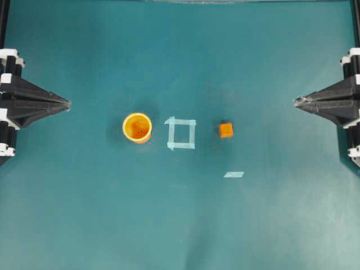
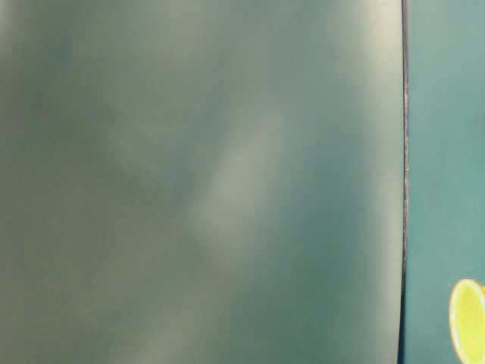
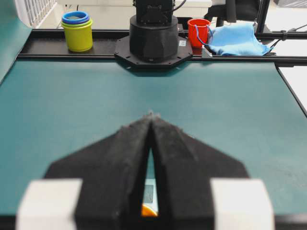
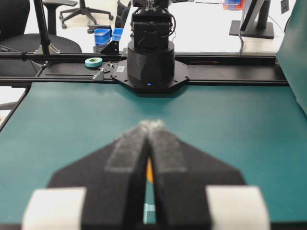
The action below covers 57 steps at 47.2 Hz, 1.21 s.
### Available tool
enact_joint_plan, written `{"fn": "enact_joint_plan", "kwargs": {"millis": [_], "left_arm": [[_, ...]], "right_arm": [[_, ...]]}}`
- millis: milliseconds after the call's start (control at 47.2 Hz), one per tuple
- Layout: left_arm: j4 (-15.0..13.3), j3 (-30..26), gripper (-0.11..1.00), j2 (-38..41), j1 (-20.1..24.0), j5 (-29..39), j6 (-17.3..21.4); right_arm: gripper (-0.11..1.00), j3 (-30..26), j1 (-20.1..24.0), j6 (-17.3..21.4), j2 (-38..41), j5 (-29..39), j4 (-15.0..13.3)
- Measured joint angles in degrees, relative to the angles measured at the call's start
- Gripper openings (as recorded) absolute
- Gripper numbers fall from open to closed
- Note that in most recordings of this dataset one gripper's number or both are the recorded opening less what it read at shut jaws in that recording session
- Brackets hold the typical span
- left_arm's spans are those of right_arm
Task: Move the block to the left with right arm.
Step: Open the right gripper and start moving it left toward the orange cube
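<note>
Two black robot arms are idling at opposite edges of a teal work mat, and the job of shifting the block [image 1: 225,130] leftward is, by the look of it, not yet begun. The small orange cube, its top face slightly paler, is sitting untouched just right of a square outlined in pale tape [image 1: 181,134], with a round yellow-orange cup [image 1: 137,127] standing on the square's far side and a loose strip of tape [image 1: 234,174] lying below the block. The right gripper [image 1: 296,102] is parked well apart from the cube, its jaws clenched together into a wedge and grasping nothing; the left gripper [image 1: 68,104] is mirroring it, likewise pinched closed and empty. Everything remains to be done: reaching, grasping or nudging, and carrying the cube leftward. The finger pads [image 4: 149,125] are showing a fuzzy, worn texture at the tips, while the mat is lying smooth and matte. The cup's plastic is looking glossy against it. The table-level camera is giving only a blurred grey-green field and a sliver of the cup.
</note>
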Motion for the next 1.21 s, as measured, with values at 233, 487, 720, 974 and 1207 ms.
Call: {"fn": "enact_joint_plan", "kwargs": {"millis": [233,487,720,974,1207], "left_arm": [[0.3,-0.7,0.00,0.3,-0.1,1.7,-0.2],[0.3,-0.9,0.00,0.3,-0.1,1.8,-0.2],[0.4,-0.9,0.00,0.3,0.0,2.5,-0.5],[0.4,-0.9,0.00,0.3,0.0,3.1,-1.0],[0.4,-0.9,0.00,0.3,0.0,3.1,-1.0]], "right_arm": [[0.00,-0.8,-0.1,0.0,2.0,3.2,0.0],[0.00,-2.5,-1.8,0.0,3.7,4.3,0.2],[0.10,-3.8,-3.7,0.0,5.8,4.6,0.3],[0.51,-5.7,-4.0,-0.1,9.8,4.7,0.8],[0.60,-7.8,-4.6,-0.2,15.9,4.7,1.7]]}}
